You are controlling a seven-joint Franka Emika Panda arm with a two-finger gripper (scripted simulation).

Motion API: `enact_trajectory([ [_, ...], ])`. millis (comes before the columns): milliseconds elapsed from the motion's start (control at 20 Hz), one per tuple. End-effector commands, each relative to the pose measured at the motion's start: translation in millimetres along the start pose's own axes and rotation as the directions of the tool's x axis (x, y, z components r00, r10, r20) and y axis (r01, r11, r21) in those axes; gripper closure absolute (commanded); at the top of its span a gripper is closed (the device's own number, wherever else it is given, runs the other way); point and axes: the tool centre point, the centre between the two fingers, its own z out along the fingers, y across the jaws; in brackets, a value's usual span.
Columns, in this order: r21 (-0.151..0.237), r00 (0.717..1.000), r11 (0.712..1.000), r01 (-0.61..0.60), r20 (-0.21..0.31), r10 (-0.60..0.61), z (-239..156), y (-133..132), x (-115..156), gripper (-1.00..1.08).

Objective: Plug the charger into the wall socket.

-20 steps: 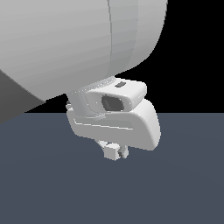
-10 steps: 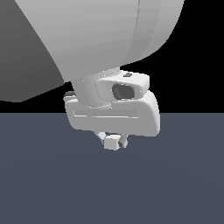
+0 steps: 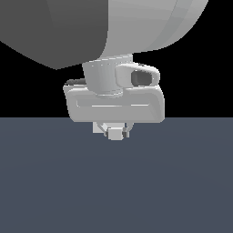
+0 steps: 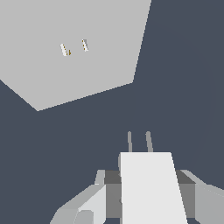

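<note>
In the exterior view my gripper (image 3: pixel 114 132) hangs under the white hand and is shut on the charger (image 3: pixel 116 134), a small off-white block held above the dark grey floor (image 3: pixel 116 191). The wrist view shows the charger (image 4: pixel 151 188) between my grey fingers (image 4: pixel 109 183), with its two thin prongs (image 4: pixel 148 142) sticking out ahead. The wall socket (image 4: pixel 100 65) is a flat white panel with two small slots (image 4: pixel 74 47); it lies ahead of the prongs and off to one side, apart from them. The arm fills the exterior view, and the socket shows only partly there, behind the gripper.
The arm's large grey links (image 3: pixel 113 27) fill the upper part of the exterior view against a black background. Dark grey floor surrounds the socket panel in the wrist view.
The hand with the charger has risen in the exterior view and turned from tilted to level. The gripper has stayed shut on the charger.
</note>
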Motion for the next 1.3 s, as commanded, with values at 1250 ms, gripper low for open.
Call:
enact_trajectory([
  [1250,0.169,0.951,0.937,0.307,-0.022,-0.308,-27.5,-17.1,30.2,1.08],
])
